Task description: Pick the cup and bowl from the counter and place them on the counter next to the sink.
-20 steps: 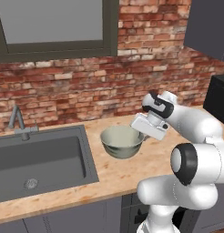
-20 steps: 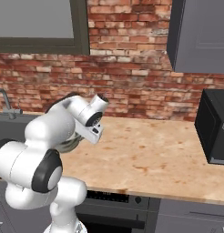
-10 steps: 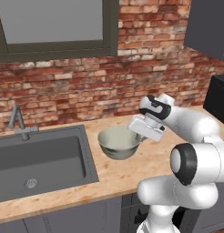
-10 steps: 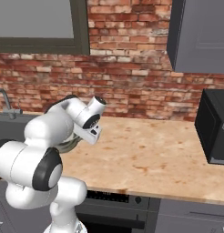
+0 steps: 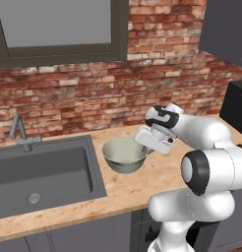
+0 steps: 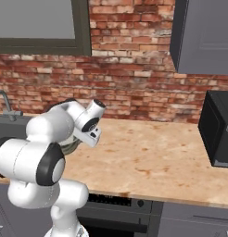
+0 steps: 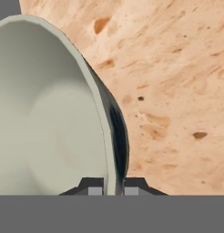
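Jaws nearly closed, pinching bowl [image 7: 50, 118] rim.

The wide round pale grey-green bowl [image 5: 124, 154] with a smooth off-white inside sits upright over the light tan wood-grain bench [image 5: 137, 189]. It is just right of the dark grey recessed sink [image 5: 42, 172], its right rim pinched by the pincer [image 7: 114, 185].

One bowl [image 5: 124, 154], one sink [image 5: 42, 173], one tap [image 5: 19, 133], one microwave [image 6: 218, 128].
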Motion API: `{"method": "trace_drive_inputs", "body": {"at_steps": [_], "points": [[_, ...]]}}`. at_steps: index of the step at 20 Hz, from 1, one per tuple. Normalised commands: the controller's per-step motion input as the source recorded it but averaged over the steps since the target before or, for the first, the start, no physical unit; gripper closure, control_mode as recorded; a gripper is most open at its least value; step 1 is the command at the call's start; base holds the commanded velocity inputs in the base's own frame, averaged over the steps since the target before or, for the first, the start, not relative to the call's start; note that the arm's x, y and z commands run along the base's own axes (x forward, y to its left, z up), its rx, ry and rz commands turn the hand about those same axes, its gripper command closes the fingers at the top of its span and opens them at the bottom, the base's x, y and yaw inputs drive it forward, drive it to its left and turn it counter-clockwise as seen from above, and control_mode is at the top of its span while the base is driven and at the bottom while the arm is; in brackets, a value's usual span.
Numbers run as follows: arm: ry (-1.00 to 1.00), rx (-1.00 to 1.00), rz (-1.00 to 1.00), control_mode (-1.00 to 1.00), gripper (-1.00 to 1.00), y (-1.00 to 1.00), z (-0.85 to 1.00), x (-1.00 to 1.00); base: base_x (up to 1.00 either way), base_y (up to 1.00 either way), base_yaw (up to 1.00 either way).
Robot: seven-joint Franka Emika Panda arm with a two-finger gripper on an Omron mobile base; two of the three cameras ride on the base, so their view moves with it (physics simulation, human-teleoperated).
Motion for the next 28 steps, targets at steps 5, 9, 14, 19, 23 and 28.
{"method": "trace_drive_inputs", "body": {"at_steps": [5, 9, 14, 19, 23, 28], "points": [[0.00, 0.00, 0.00, -1.00, 1.00, 0.05, -0.20, 0.30, 0.00, 0.00, 0.00], [0.00, 0.00, 0.00, -1.00, 1.00, 0.02, -0.19, 0.16, 0.00, 0.00, 0.00], [0.00, 0.00, 0.00, -1.00, 1.00, 0.00, -0.21, 0.04, 0.00, 0.00, 0.00], [0.00, 0.00, 0.00, -1.00, 1.00, 0.00, -0.01, 0.00, 0.00, 0.00, 0.00], [0.00, 0.00, 0.00, -1.00, -1.00, 0.00, 0.00, 0.00, 0.00, 0.00, 0.00], [0.00, 0.00, 0.00, -1.00, -1.00, 0.00, 0.00, 0.00, 0.00, 0.00, 0.00]]}}
